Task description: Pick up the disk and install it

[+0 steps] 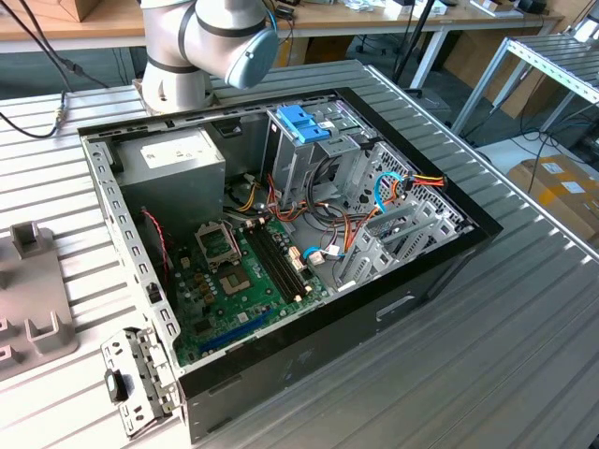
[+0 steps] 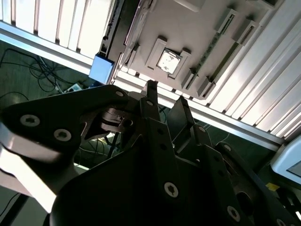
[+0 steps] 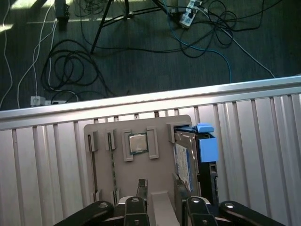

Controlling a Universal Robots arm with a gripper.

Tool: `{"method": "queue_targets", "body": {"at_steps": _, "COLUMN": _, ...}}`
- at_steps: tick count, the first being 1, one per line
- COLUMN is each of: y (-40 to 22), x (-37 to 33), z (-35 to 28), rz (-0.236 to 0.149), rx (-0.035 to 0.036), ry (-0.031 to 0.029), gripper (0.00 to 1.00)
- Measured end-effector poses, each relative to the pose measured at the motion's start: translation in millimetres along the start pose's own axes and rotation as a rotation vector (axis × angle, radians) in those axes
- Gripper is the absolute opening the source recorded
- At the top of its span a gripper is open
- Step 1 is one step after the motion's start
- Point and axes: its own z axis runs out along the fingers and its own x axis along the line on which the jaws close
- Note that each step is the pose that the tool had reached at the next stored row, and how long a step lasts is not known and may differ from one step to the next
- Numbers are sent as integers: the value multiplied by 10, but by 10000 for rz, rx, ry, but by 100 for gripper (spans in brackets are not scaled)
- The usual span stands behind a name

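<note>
A grey fixture plate (image 3: 127, 169) is seen lying on the ribbed metal table (image 3: 42, 165) in the first wrist view, and everything else is placed against it. The disk (image 3: 207, 149) is held on edge in a slot along one end of the plate. Its blue carrier frame is turned away from the plate, and its grey metal body faces the plate's middle, where a processor chip (image 3: 138, 143) is seated in a recess.

The gripper (image 3: 164, 210) is poised over one long edge of the plate with its fingers (image 3: 136, 209) spread, and nothing is pinched between them. The disk is not in the gap. It lies ahead of the finger nearer that end, roughly in line with it, and no contact is seen.

In the second wrist view the disk's blue corner (image 2: 101, 69) is seen at the plate's (image 2: 188, 33) edge, apart from the gripper (image 2: 165, 96). In the exterior view an open computer case (image 1: 117, 215) is set on the table beside the plate (image 1: 37, 318).
</note>
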Motion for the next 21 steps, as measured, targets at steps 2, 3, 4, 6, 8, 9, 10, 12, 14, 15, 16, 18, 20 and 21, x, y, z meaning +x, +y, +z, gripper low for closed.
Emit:
{"method": "queue_targets", "body": {"at_steps": 2, "y": 2, "x": -16, "z": 1, "rz": 0, "rx": 0, "ry": 0, "gripper": 36}}
{"method": "queue_targets", "body": {"at_steps": 3, "y": 3, "x": -22, "z": 2, "rz": 0, "rx": 1, "ry": 0, "gripper": 36}}
{"method": "queue_targets", "body": {"at_steps": 4, "y": 3, "x": -26, "z": 2, "rz": 0, "rx": 1, "ry": 0, "gripper": 36}}
{"method": "queue_targets", "body": {"at_steps": 6, "y": 4, "x": -35, "z": 3, "rz": 0, "rx": 0, "ry": 0, "gripper": 36}}
{"method": "queue_targets", "body": {"at_steps": 8, "y": 5, "x": -43, "z": 5, "rz": 0, "rx": 1, "ry": 0, "gripper": 36}}
{"method": "queue_targets", "body": {"at_steps": 9, "y": 6, "x": -47, "z": 5, "rz": -1, "rx": 0, "ry": 0, "gripper": 36}}
{"method": "queue_targets", "body": {"at_steps": 10, "y": 6, "x": -50, "z": 6, "rz": 0, "rx": 1, "ry": 0, "gripper": 36}}
{"method": "queue_targets", "body": {"at_steps": 12, "y": 7, "x": -56, "z": 7, "rz": 0, "rx": 0, "ry": 0, "gripper": 36}}
{"method": "queue_targets", "body": {"at_steps": 14, "y": 7, "x": -59, "z": 9, "rz": 0, "rx": 0, "ry": 0, "gripper": 36}}
{"method": "queue_targets", "body": {"at_steps": 15, "y": 7, "x": -61, "z": 10, "rz": 0, "rx": 0, "ry": 0, "gripper": 36}}
{"method": "queue_targets", "body": {"at_steps": 16, "y": 8, "x": -64, "z": 12, "rz": 0, "rx": 0, "ry": 0, "gripper": 36}}
{"method": "queue_targets", "body": {"at_steps": 18, "y": 8, "x": -66, "z": 13, "rz": 0, "rx": 0, "ry": 0, "gripper": 36}}
{"method": "queue_targets", "body": {"at_steps": 20, "y": 8, "x": -69, "z": 15, "rz": -1, "rx": 0, "ry": -1, "gripper": 36}}
{"method": "queue_targets", "body": {"at_steps": 21, "y": 9, "x": -71, "z": 16, "rz": 0, "rx": 0, "ry": -1, "gripper": 36}}
